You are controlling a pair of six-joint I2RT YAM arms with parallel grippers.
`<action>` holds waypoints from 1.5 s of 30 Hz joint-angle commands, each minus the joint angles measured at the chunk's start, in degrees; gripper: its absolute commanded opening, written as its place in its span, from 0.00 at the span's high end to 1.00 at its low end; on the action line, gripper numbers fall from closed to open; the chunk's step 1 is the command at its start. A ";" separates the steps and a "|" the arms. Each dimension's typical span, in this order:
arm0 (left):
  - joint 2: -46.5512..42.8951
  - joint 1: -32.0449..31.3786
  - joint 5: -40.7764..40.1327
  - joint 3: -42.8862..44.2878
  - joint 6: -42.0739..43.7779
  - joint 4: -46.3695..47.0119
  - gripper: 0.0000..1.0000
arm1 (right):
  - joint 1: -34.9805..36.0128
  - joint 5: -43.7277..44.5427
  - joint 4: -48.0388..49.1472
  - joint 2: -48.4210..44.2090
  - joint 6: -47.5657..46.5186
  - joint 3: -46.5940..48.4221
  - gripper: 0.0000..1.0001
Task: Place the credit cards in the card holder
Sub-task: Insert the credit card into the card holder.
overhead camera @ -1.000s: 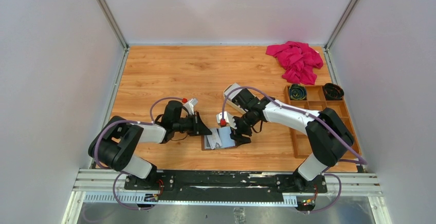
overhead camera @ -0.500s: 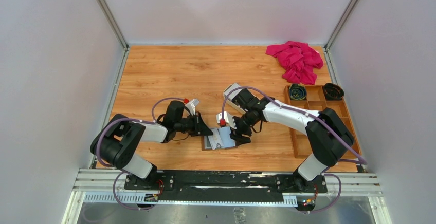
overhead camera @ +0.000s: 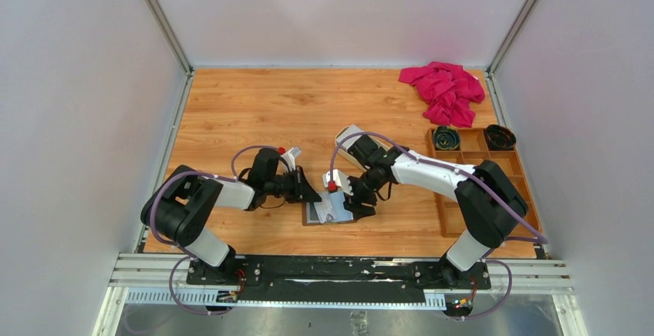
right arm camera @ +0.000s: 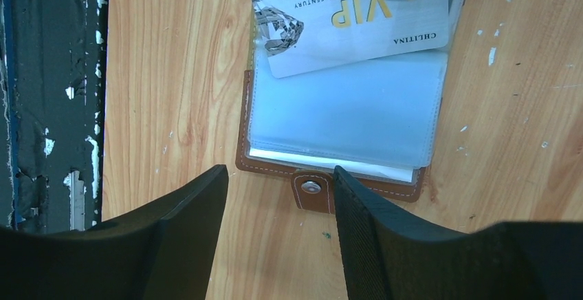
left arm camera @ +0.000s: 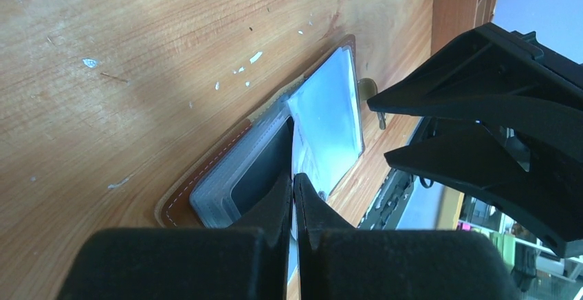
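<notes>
The brown card holder lies open on the table, clear sleeves up and its snap tab toward my right gripper. A silver credit card marked VIP lies slanted across the holder's far half. My left gripper is shut on that card's edge; in the left wrist view the thin card runs out from between the shut fingertips over the holder. My right gripper hovers open at the tab side, touching nothing, and its black fingers show in the left wrist view.
A pink cloth lies at the back right corner. A wooden compartment box stands along the right edge with two dark coils in its far cells. The black base rail runs just below the holder.
My left gripper has edged slightly right with the card. The right gripper's jaws have narrowed a little. The holder has not moved.
</notes>
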 commanded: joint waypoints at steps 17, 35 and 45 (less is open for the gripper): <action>6.22 -0.24 0.00 7.17 3.09 -13.03 1.00 | 1.52 1.37 -0.88 0.55 1.20 1.84 0.40; 8.69 -0.15 -0.66 14.93 11.03 -35.05 1.00 | 2.92 2.39 -0.86 0.91 1.46 2.18 0.41; 13.18 -0.15 -0.01 17.50 11.23 -35.17 1.00 | 3.27 2.87 -0.88 0.77 1.67 2.40 0.41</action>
